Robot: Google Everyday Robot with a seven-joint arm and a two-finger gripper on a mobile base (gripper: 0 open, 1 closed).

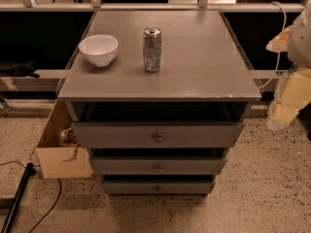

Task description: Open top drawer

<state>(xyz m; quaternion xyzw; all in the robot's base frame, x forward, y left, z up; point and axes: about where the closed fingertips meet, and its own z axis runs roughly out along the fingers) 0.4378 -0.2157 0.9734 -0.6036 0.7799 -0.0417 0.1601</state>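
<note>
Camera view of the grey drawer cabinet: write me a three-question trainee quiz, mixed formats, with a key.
1. True or false: the gripper touches the top drawer at its knob.
2. The can: A sits in the white bowl; B stands beside it, apart; C lies tipped over.
3. Fill in: the cabinet shows ___ drawer fronts.
Key: 1 false, the gripper is at the picture's right edge, off the cabinet; 2 B; 3 three.

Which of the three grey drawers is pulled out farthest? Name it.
The top drawer: widest front, jutting out farthest toward the camera. The gripper hangs to its right.
</note>
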